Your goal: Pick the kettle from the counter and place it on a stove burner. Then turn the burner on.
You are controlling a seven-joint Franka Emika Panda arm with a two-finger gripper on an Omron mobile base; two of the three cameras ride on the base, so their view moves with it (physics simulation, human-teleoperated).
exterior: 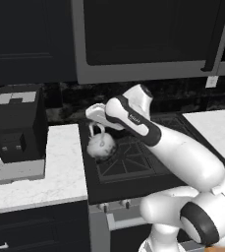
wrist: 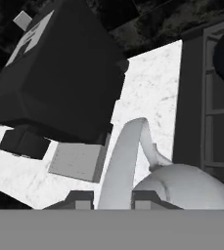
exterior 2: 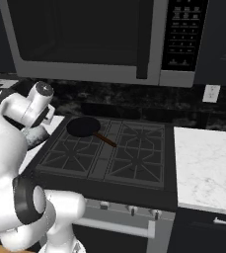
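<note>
My gripper [exterior: 97, 126] is shut on the thin arched handle of the small silvery kettle [exterior: 101, 145]. The kettle hangs at the left edge of the black stove, by the front-left stove burner [exterior: 129, 165]. In the hand view the pale handle runs up between my fingertips [wrist: 112, 198], with the round kettle body [wrist: 191, 188] low on the right. Below it lie the white marble counter [wrist: 147, 88] and the stove's edge. From the right base view a grey bit of the kettle [exterior 2: 35, 136] peeks out behind my arm, left of the burner [exterior 2: 67, 153].
The big black coffee machine [exterior: 18, 125] stands on the counter [exterior: 60, 170] left of the stove. A round black pan with a brown handle [exterior 2: 84, 126] sits on the back-left burner. Knobs [exterior 2: 130, 209] line the stove front. A microwave hangs overhead.
</note>
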